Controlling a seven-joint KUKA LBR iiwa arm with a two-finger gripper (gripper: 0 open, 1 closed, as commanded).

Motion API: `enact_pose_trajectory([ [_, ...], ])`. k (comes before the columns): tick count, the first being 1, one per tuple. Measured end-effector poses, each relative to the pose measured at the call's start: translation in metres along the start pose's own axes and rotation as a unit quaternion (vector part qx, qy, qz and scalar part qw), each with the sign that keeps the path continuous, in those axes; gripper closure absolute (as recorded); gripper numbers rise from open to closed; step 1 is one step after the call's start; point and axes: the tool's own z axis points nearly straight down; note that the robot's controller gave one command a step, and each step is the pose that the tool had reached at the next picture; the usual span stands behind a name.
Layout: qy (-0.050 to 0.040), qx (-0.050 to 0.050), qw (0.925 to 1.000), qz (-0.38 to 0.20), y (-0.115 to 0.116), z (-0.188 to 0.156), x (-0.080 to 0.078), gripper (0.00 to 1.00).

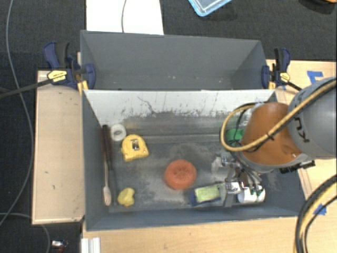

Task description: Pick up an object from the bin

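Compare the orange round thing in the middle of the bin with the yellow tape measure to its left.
The orange round thing is round and rough-looking; the yellow tape measure is boxier, with a darker patch on its face. The orange round thing looks larger. It lies nearer the gripper; the yellow tape measure lies beside a white ring. Both rest on the bin floor, apart from the gripper.

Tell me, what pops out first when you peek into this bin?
The big robot arm with its orange cover reaches down into the right side of the grey bin, right beside a green-labelled packet at the front. A round orange thing lies in the middle of the floor. A yellow tape measure sits to its left, further back.
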Motion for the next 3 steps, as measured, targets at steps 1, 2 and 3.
enact_pose_trajectory([
  [1, -0.0017, 0.001, 0.9995, -0.031, 0.024, 0.005, 0.007, 0.0],
  [2, 0.0004, 0.002, 0.9988, 0.049, 0.023, 0.006, 0.012, 0.0],
  [3, -0.001, 0.003, 1.0, -0.009, 0.038, 0.006, 0.012, 0.0],
])
